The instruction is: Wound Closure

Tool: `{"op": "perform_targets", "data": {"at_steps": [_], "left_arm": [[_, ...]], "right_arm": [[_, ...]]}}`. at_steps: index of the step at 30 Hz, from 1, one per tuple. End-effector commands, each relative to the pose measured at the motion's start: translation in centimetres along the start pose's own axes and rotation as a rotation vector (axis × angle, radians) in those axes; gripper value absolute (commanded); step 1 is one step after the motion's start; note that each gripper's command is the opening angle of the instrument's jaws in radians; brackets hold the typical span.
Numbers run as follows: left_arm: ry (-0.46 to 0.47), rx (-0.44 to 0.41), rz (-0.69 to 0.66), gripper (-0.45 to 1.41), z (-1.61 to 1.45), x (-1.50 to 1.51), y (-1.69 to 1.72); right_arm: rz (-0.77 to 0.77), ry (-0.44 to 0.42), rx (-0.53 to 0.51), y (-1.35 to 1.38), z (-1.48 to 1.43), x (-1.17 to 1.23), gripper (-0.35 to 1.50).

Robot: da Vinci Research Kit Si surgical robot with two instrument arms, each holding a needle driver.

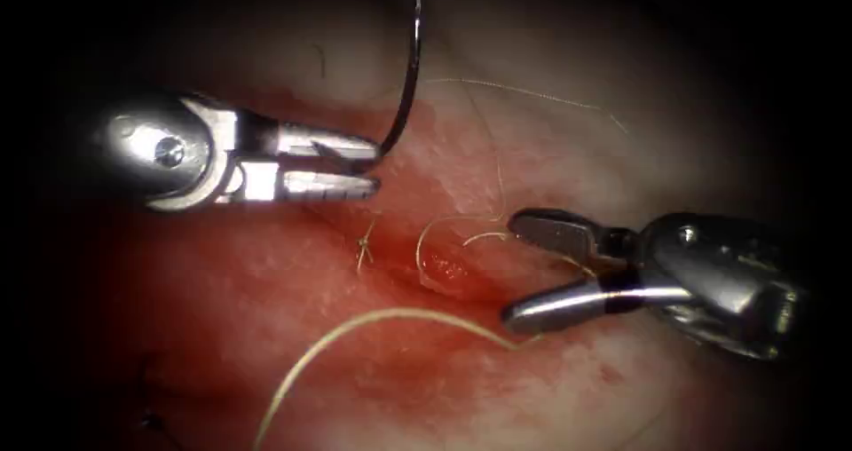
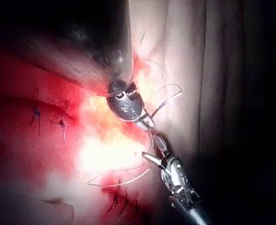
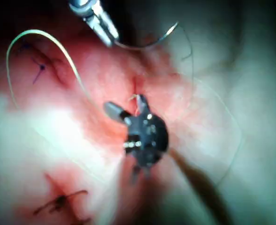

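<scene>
My left tool (image 1: 377, 169) comes in from the left and is shut on the dark curved needle (image 1: 410, 78) near one end. The rest of the curve rises free above the tissue (image 1: 222, 327), left of the cut (image 1: 444, 265). The needle (image 3: 147, 44) also arcs away from the left tool's tip (image 3: 111, 40) in the right wrist view. My right tool (image 1: 513, 269) stands open at the cut's right side, holding nothing, with pale thread (image 1: 355, 322) running beneath its lower jaw. A loop of thread (image 1: 461, 225) lies by its upper jaw.
A small knotted stitch (image 1: 364, 249) sits just left of the cut. Red fluid wets the tissue around it. Fine thread (image 1: 532, 94) trails across the far tissue. Dark earlier stitches (image 2: 37, 112) mark the tissue further off, and more stitches (image 3: 58, 201) lie nearby.
</scene>
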Motion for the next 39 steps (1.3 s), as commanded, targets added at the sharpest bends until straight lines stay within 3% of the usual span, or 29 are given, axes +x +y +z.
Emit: {"op": "perform_targets", "data": {"at_steps": [1, 4, 11, 21, 39], "left_arm": [[-0.014, 0.018, 0.006, -0.35, 0.07, -0.07, 0.08], [-0.043, 0.047, 0.071, -0.35, 0.11, -0.10, 0.16], [-0.077, 0.147, 0.279, -0.35, 0.20, -0.17, 0.36], [-0.105, 0.216, 0.382, -0.35, 0.17, -0.17, 0.44], [-0.102, 0.215, 0.396, -0.35, 0.19, -0.18, 0.46]], "right_arm": [[0.139, 0.013, -0.016, -0.01, 0.13, 0.04, 0.69], [0.353, 0.031, -0.015, 0.05, 0.23, 0.03, 0.68], [0.574, 0.060, -0.032, 0.14, 0.50, -0.11, 0.76], [0.592, 0.066, -0.103, 0.39, 0.69, -0.15, 0.79], [0.739, 0.068, -0.026, 0.42, 1.05, -0.09, 0.68]]}}
